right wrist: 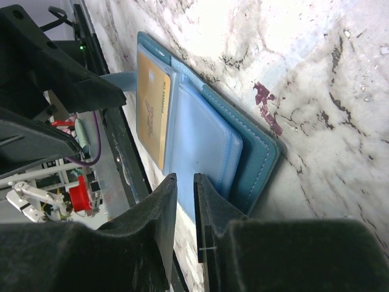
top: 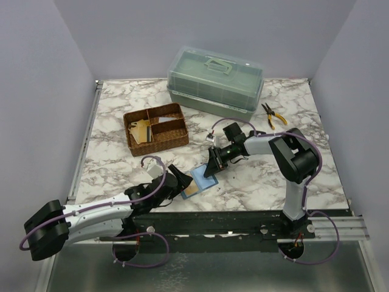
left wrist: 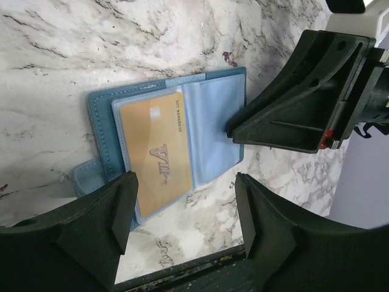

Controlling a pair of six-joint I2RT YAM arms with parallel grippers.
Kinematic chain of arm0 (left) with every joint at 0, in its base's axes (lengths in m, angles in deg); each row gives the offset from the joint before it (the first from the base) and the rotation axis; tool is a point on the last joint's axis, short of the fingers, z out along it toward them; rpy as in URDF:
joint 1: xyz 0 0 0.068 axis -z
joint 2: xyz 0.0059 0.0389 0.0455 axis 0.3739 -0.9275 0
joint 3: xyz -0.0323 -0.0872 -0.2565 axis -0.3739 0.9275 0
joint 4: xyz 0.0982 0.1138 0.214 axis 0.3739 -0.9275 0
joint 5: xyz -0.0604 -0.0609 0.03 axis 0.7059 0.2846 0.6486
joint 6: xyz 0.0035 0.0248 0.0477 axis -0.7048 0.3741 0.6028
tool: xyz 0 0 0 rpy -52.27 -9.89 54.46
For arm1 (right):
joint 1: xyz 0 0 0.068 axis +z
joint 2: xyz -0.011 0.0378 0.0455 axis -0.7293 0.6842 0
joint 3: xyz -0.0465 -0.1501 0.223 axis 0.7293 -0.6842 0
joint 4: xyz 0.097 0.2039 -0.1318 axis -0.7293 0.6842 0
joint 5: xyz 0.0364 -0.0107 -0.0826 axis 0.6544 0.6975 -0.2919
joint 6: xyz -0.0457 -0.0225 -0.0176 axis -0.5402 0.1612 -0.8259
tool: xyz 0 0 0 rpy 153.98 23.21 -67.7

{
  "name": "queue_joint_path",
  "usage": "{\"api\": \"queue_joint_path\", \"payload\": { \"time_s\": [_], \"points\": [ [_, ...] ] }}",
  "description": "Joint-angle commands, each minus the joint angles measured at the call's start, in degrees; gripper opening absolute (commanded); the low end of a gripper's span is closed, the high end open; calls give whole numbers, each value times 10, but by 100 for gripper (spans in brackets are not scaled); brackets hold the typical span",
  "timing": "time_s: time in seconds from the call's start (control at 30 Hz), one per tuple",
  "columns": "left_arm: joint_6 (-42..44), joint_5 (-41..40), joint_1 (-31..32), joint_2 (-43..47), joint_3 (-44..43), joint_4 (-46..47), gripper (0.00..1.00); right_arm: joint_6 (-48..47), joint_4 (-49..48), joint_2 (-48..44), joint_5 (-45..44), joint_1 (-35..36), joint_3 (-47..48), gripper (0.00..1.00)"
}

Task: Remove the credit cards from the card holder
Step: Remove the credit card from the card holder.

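Top external: marble worktop [top: 115, 167] first. Got a pale green lidded case [top: 216, 82] at the far edge. Woven basket [top: 159, 143] with compartments left of centre, well apart from the front edge. Both arms reaching in toward one spot near that front edge.

Left wrist: seeing left pincer [left wrist: 185, 207] spread wide, one finger on each side of the holder's near end, gripping nothing.

Right wrist: right pincer [right wrist: 185, 182] almost closed, only a thin slit between the fingers, tips at the holder's edge on the half away from the card. Can't tell whether pinching the pale blue inner pocket or just pressing on it.

Found card holder [left wrist: 103, 121] lying open and flat on the worktop between the two pincers, strap tab poking out on the card side.

Yellow-handled pliers [top: 273, 115] off to the far right, near the case, well apart from the holder.

Credit card [left wrist: 155, 152], tan-orange with "VIP" print, fully seated in the clear pocket of the holder's strap-side half.
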Motion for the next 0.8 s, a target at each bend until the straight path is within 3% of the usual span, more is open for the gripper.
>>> {"api": "queue_joint_path", "payload": {
  "time_s": [0.0, 0.2, 0.43, 0.77],
  "points": [
    [-9, -11, -1, -22, 2, 54, 71, -19, 11, 15, -28, 2, 8, 25],
    [-27, 1, -4, -41, 28, 93, 64, -20, 12, 15, -27, 3, 9, 25],
    [-27, -11, -5, -61, -13, 2, 66, -20, 13, 16, -25, 3, 10, 25],
    [-26, -9, -6, -123, -55, -41, 68, -21, 14, 17, -26, 3, 10, 25]
  ]
}}
